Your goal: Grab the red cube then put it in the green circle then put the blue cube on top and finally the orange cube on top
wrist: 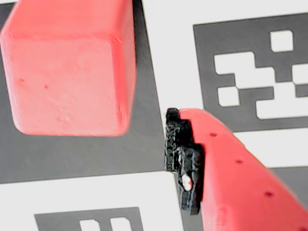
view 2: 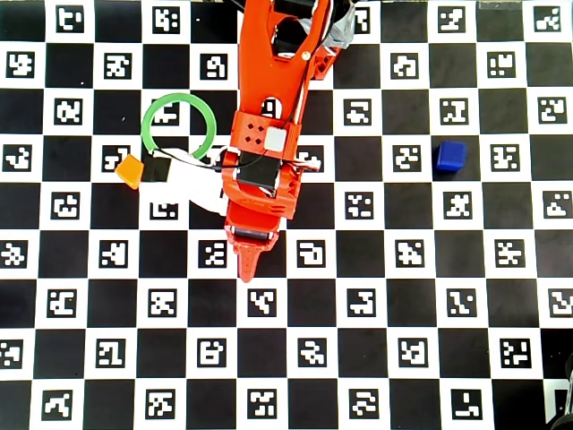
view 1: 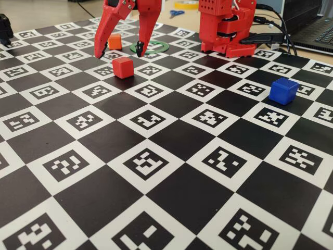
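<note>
A checkerboard mat [view 1: 171, 198] (printed with square markers) covers a wooden table [view 1: 47, 13].

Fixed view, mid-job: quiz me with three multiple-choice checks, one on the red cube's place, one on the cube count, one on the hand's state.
1. The red cube sits:
A. on the board outside the green circle
B. inside it
C. off the board

2. Cubes in the fixed view:
A. two
B. four
C. three

3. The hand is:
A. shut on a cube
B. open, empty
C. out of view

Answers:
1 A: the ring's centre is bare and the cube lies nearer the camera.
2 C: red, the orange cube and the blue cube.
3 B: the fingertips stand spread, nothing between them.
</note>
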Motion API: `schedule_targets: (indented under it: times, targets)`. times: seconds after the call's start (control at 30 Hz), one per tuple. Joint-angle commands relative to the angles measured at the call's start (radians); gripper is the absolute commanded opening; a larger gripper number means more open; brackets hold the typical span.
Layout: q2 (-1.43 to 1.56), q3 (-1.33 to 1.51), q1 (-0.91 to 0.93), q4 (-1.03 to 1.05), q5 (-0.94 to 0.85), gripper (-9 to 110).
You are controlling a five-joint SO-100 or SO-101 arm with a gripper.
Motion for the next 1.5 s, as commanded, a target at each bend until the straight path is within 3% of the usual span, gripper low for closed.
schedule_targets:
  times: [0.0, 1.0, 1.47]
  targets:
    - [-0.003, -0.014, 0.011, -0.037, -0.018, 47]
    - [-0.064, -0.011, 0.028, -0.103, -0.048, 39]
    - [-0.048, 0.014, 0.026, -0.126, -0.043, 19]
